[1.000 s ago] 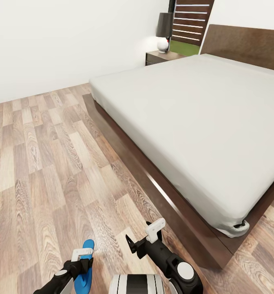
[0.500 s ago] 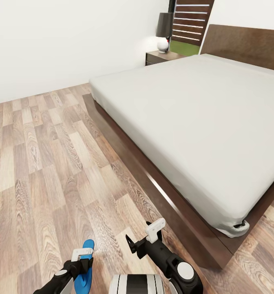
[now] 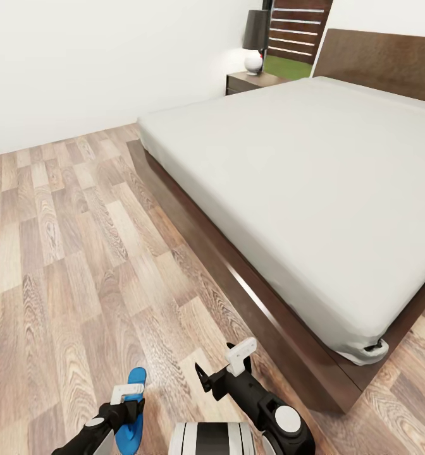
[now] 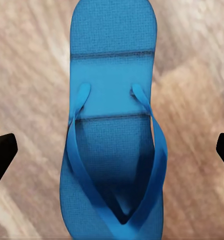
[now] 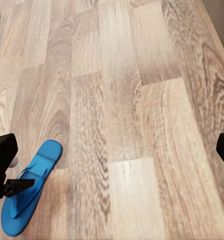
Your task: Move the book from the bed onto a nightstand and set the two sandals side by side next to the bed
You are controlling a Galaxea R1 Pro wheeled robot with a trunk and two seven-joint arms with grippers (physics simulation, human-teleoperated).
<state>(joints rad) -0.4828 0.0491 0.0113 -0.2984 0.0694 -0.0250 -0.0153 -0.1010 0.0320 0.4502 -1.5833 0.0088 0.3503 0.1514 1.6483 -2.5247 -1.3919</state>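
Grey-mattressed bed higher in view

Head looks down at bed; wrists share sandal.

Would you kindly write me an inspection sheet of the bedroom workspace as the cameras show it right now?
Surface: wood-plank floor, bare boards ahead of the robot.
Job's things: one blue sandal lies flat on the floor, straps up, under the left arm; the bed has a plain grey mattress with nothing seen on the visible part; a nightstand stands by the headboard. Book and second sandal: nothing seen.
Clutter: a black-shaded lamp on the nightstand.
Grippers: left gripper open, fingers apart on either side of the sandal, not touching it; right gripper open over bare floor.
Cables: nothing seen.
Surroundings: white wall, window with slatted fence behind the nightstand.
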